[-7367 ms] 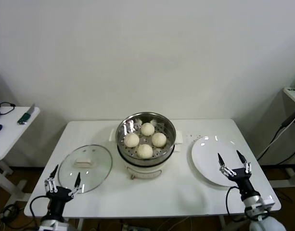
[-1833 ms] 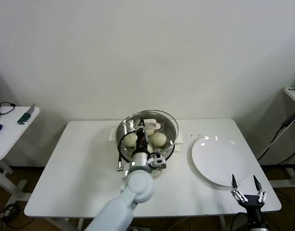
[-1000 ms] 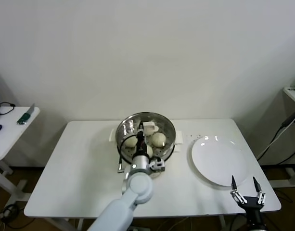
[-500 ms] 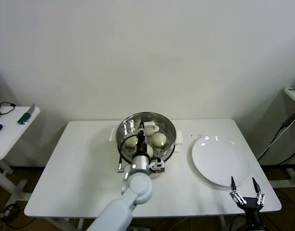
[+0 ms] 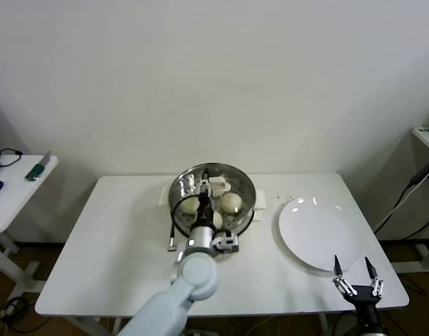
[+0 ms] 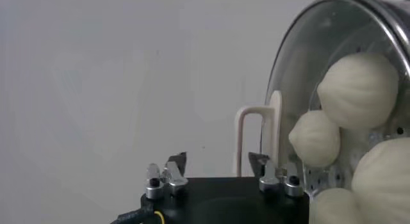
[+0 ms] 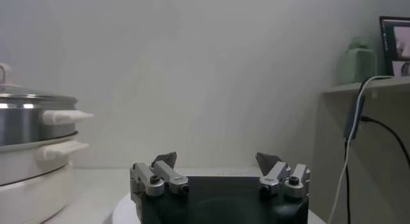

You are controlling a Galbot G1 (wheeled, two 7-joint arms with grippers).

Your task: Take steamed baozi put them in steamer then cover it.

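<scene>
Cover (image 6: 301, 104), glass w/ metal rim, rigid, breakable, sat on steamer (image 5: 213, 203) over baozi (image 6: 359, 91); left gripper (image 6: 218, 164) open astride bar handle (image 6: 256, 139), gripping nothing; right gripper (image 7: 218, 161) open, empty, well apart.

L arm (image 5: 193, 262) hides part of steamer (image 5: 245, 183); one baozi (image 6: 384, 177) cut off.

- The steamer (image 5: 246, 187), a round shiny steel basket on a white pot base, was seen standing at the middle of the tabletop.
- The steamed baozi (image 5: 231, 202), smooth cream-white buns, were seen lying inside the basket, close together, under the glass.
- The cover (image 6: 301, 65), a clear glass lid with a metal rim and an upright pale cream bar handle, was seen seated level on the steamer.
</scene>
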